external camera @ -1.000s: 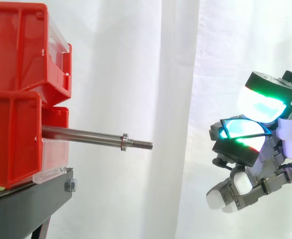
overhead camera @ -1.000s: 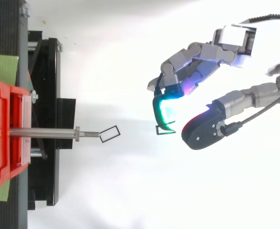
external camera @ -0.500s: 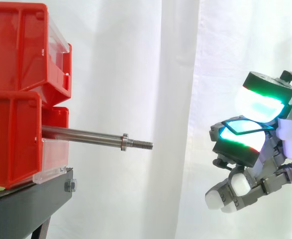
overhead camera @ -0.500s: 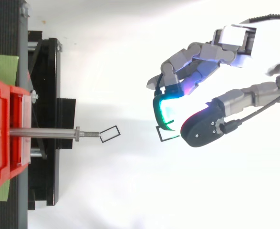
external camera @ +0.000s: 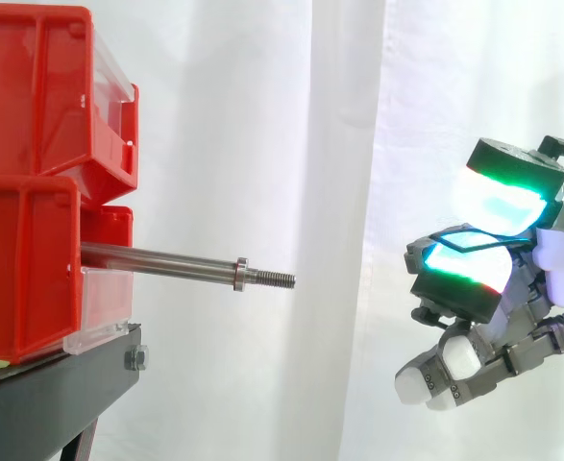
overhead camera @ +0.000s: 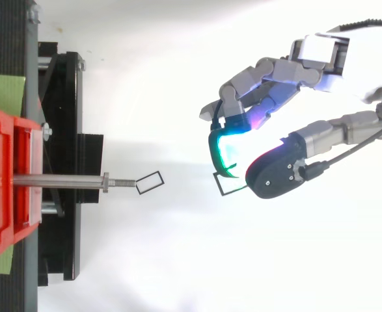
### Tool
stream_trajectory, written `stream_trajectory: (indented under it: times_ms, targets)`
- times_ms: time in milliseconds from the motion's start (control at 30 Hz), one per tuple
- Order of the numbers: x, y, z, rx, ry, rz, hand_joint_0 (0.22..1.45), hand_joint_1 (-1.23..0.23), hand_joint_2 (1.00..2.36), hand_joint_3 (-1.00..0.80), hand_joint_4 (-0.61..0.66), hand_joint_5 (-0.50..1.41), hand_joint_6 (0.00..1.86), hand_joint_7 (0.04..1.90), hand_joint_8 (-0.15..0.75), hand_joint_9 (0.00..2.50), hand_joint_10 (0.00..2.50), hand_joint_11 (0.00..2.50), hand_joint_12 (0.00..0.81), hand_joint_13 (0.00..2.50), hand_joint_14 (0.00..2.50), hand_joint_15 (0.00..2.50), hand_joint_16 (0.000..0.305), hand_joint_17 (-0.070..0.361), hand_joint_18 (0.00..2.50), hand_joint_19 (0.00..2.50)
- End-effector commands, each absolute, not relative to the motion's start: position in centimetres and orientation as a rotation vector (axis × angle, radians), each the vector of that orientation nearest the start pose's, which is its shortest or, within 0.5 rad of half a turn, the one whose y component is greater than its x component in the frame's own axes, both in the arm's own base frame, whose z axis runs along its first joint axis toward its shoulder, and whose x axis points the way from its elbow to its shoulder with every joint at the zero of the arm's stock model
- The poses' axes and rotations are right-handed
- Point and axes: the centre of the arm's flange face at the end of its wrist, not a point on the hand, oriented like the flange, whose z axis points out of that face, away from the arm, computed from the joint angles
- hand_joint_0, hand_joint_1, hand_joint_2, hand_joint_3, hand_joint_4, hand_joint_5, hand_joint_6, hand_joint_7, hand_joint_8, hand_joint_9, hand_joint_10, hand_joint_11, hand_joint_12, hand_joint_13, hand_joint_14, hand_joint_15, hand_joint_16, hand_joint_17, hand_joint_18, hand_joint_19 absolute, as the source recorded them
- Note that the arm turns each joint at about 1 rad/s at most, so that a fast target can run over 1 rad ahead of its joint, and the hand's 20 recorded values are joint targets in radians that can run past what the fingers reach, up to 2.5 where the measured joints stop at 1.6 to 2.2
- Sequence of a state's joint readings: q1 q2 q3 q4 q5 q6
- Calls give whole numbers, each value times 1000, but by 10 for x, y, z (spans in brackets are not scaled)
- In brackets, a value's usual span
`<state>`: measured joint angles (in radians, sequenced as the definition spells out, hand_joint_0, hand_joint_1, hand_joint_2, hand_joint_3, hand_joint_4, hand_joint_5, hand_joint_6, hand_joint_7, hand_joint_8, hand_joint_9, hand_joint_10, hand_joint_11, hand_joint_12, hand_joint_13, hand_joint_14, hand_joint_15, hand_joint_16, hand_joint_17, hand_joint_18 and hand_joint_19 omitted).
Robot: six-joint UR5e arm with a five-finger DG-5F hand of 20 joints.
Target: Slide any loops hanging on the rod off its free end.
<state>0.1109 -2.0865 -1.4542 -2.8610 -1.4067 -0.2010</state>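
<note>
You see the hand (overhead camera: pixel 275 175) pinching a thin black rectangular loop (overhead camera: pixel 228 185) between thumb and finger, well right of the steel threaded rod (external camera: pixel 166 261). A second black loop (overhead camera: pixel 149 182) sits just off the rod's tip.

A black stand (external camera: pixel 65 394) carries two red bins, one stacked on the other. The lower bin (external camera: pixel 22 274) rests on the stand's top, and the upper bin (external camera: pixel 32 96) sits on it. A green sheet (overhead camera: pixel 2 91) lies under the lower bin. A small black loop (overhead camera: pixel 148 177) lies on the white floor (overhead camera: pixel 177 260) near the stand.
</note>
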Motion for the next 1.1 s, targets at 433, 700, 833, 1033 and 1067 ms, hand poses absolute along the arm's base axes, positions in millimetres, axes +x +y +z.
stream_trajectory:
  times_ms: [433, 700, 833, 1033, 1067]
  targets:
    - [669, -76, 269, 1153, 1361, 958, 647, -509, 1003, -460, 123, -231, 867, 1257, 246, 824, 0, 43, 249, 463, 0, 0, 41, 91, 289, 0]
    - [669, -75, 268, 1152, 1363, 958, 645, -509, 1003, -460, 123, -231, 866, 1257, 255, 819, 4, 130, 250, 464, 0, 0, 41, 91, 287, 0]
    - [669, -76, 269, 1153, 1361, 958, 645, -509, 1004, -458, 122, -230, 866, 1257, 254, 831, 2, 99, 250, 466, 0, 0, 41, 91, 291, 0]
    - [669, -76, 269, 1153, 1362, 957, 645, -511, 1004, -454, 127, -229, 866, 1259, 283, 809, 5, 142, 251, 467, 0, 0, 40, 91, 297, 0]
    - [669, -75, 268, 1153, 1365, 957, 646, -511, 1004, -457, 127, -229, 866, 1260, 262, 812, 0, 67, 250, 467, 0, 0, 41, 91, 298, 0]
